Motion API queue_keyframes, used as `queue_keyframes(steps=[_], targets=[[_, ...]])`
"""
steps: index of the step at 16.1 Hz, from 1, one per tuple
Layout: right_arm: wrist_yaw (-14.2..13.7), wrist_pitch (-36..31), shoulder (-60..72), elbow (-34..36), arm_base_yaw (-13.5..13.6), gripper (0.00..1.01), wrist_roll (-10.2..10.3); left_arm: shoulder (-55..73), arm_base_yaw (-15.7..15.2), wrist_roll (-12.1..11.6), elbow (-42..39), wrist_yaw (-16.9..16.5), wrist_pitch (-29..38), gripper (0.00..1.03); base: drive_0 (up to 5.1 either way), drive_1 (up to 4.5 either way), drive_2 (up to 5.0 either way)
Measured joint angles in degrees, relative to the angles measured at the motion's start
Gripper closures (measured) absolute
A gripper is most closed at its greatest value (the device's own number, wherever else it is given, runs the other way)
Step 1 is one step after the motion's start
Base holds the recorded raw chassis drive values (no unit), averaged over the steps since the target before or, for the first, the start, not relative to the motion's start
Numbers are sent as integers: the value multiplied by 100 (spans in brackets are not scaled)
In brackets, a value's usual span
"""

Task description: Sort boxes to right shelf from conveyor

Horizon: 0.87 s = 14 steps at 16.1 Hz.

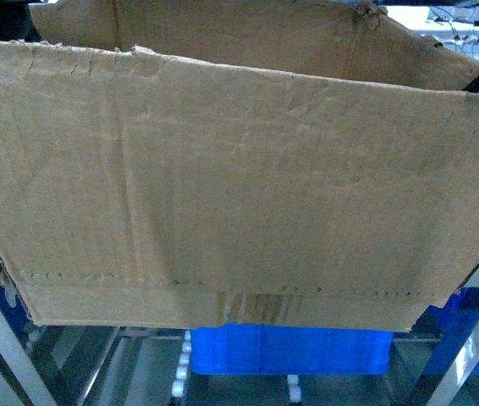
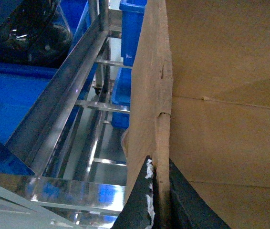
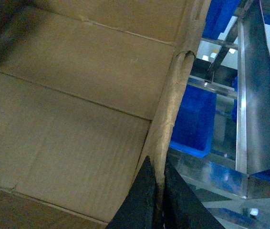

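Note:
A large brown cardboard box (image 1: 239, 194) fills the head view, held up above the silver steel shelf (image 1: 70, 355), its ragged top rim tilted. In the left wrist view my left gripper (image 2: 160, 191) is shut on the box's left wall (image 2: 154, 95), one dark finger on each side. My right gripper (image 3: 158, 191) is shut on the box's right wall (image 3: 178, 95) in the same way, with the box's inside (image 3: 68, 105) to its left. The conveyor is out of view.
Blue plastic bins (image 1: 290, 348) sit on the shelf rollers below the box, more at the right (image 1: 476, 330). Shiny shelf rails (image 2: 63, 109) run left of the box and steel posts (image 3: 254, 95) stand to its right, with blue bins (image 3: 192, 119) behind.

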State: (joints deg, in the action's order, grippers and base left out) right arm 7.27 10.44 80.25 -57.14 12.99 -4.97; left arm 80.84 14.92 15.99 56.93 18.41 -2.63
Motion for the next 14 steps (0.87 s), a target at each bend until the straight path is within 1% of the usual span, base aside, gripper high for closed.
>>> queue_keyframes(steps=[11, 13, 14], targets=[[15, -2, -9, 0, -24, 99, 0, 9, 15, 0, 0, 4, 7, 101, 0, 0, 0], [109, 4, 260, -210, -79, 99, 24, 310, -66, 66, 369, -90, -232, 101, 0, 0, 0], [129, -42, 483, -415, -146, 99, 66, 588, -127, 142, 656, -173, -199, 101, 0, 0, 0]])
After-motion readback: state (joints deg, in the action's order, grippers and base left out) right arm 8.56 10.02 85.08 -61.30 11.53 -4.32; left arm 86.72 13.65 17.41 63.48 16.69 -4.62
